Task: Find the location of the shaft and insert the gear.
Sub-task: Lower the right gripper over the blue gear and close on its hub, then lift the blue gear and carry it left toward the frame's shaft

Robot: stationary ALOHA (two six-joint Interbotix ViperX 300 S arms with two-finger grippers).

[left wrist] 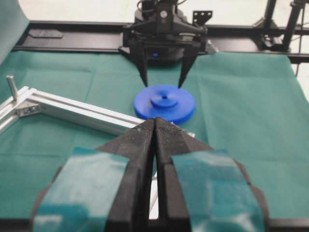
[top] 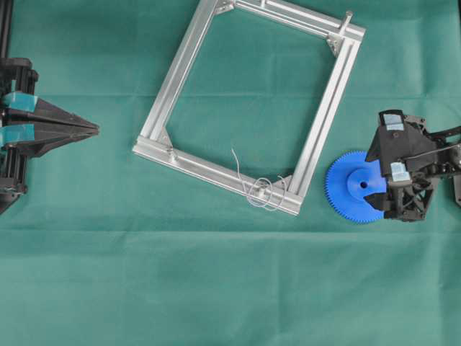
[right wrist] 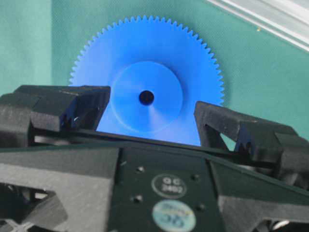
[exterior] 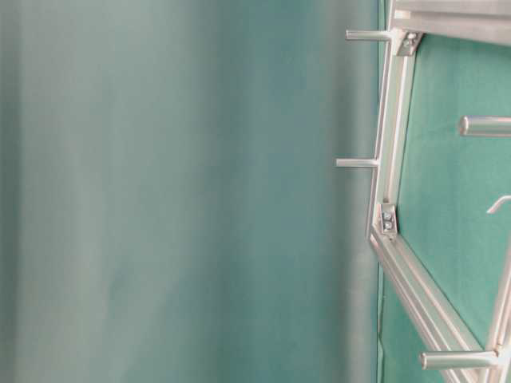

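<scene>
The blue gear (top: 351, 189) lies flat on the green cloth just outside the right corner of the aluminium frame (top: 180, 68). My right gripper (top: 374, 182) hangs over the gear, open, one finger on each side of the raised hub (right wrist: 145, 99) and neither touching it. The left wrist view shows the gear (left wrist: 164, 104) under those spread fingertips (left wrist: 144, 82). The shaft (top: 263, 189) is a small grey dot on the frame's near rail, with pale wire looped round it. My left gripper (top: 94, 130) is shut and empty at the far left, its tips (left wrist: 154, 123) pointing at the frame.
A longer silvery peg (top: 346, 20) juts from the frame's far right corner bracket and also shows in the left wrist view (left wrist: 11, 87). The table-level view shows the frame rail (exterior: 391, 159) with pegs sticking out. Green cloth covers the table.
</scene>
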